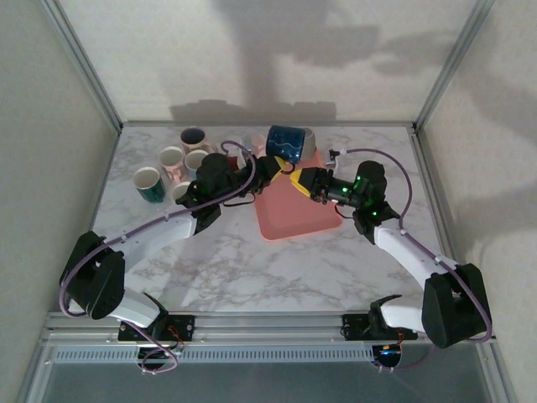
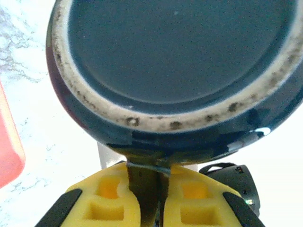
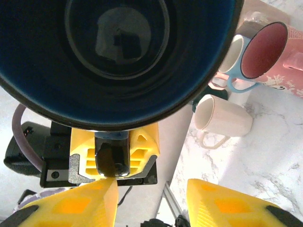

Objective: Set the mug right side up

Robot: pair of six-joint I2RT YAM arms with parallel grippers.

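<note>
Blue mug is up in the air, tipped on its side over the 12 o'clock edge of the pink tray. Left fingers are clenched on its handle. Right fingers are spread apart, grasping nothing, at its 5 o'clock. Spare mugs sit on the table at 9 o'clock.

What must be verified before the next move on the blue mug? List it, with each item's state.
1. Left pincer shut on the mug's handle: ok.
2. Blue mug right side up: not ok; it hangs tilted sideways in the air, mouth toward the right arm.
3. Right pincer open with nothing between its fingers: ok.
4. Right pincer touching the mug: cannot tell.
5. Pink tray bare where the mug could land: ok.
6. Other mugs apart from the tray: ok.
</note>
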